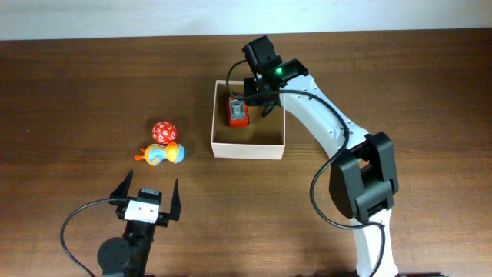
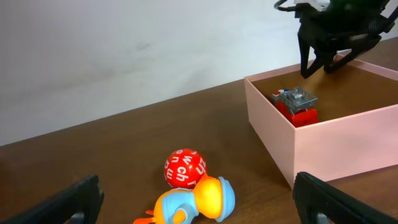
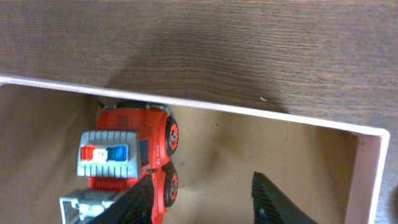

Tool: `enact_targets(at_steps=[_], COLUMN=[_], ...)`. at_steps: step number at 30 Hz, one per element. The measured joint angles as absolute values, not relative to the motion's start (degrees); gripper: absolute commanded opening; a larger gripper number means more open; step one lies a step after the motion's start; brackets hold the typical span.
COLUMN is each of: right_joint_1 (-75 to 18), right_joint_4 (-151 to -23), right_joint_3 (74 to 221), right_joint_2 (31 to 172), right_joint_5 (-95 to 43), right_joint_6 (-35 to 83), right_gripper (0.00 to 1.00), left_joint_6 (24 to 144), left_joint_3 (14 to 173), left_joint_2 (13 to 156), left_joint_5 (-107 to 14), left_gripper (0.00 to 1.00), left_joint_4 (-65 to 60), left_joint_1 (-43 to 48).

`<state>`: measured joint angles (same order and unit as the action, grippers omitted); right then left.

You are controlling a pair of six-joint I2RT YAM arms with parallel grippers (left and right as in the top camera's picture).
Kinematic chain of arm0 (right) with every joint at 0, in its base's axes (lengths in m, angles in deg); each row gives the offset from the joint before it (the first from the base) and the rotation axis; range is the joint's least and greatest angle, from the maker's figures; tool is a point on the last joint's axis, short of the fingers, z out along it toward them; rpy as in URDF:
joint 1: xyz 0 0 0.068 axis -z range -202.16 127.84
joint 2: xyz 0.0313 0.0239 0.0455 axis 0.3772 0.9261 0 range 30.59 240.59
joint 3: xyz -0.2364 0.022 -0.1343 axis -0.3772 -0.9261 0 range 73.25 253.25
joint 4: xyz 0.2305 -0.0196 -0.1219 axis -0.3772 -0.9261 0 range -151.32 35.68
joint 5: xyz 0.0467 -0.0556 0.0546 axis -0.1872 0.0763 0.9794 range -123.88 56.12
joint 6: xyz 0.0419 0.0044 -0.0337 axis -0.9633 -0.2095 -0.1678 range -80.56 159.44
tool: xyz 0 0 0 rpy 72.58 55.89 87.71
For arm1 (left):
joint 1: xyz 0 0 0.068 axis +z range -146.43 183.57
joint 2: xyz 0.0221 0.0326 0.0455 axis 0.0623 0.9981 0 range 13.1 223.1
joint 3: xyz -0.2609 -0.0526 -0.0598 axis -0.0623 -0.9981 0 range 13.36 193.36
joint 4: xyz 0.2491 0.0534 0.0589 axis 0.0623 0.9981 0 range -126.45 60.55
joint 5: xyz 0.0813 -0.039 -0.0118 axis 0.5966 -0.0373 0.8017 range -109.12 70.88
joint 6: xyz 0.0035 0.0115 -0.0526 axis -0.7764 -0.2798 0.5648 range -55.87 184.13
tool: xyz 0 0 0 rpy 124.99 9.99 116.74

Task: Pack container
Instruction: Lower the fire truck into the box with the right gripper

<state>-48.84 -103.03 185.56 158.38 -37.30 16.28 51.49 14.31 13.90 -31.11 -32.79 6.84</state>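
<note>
The container is a square pink-walled box with a tan floor at the table's middle; it also shows in the left wrist view and the right wrist view. A red toy fire truck lies in its far left corner, also in the left wrist view and the right wrist view. My right gripper is partly open, closing and empty above the box, beside the truck. A red ball and an orange and blue duck toy lie left of the box. My left gripper is open and empty near the duck.
The brown wooden table runs out to a pale wall at the far edge. A black cable loops by the left arm's gripper.
</note>
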Motion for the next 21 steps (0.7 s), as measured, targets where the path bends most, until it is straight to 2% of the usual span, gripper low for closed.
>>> enact_targets(at_steps=[21], right_joint_1=[-48.84], right_joint_4=[-101.5], right_joint_3=[183.68], right_joint_2=[161.52], right_joint_5=[-35.44], right_joint_6=[16.96], right_gripper=[0.37], left_joint_6=[51.49], left_joint_3=[14.31], left_joint_2=[13.9], left_joint_5=[-31.11], left_gripper=[0.99], left_joint_4=[-32.79], left_joint_1=[6.84])
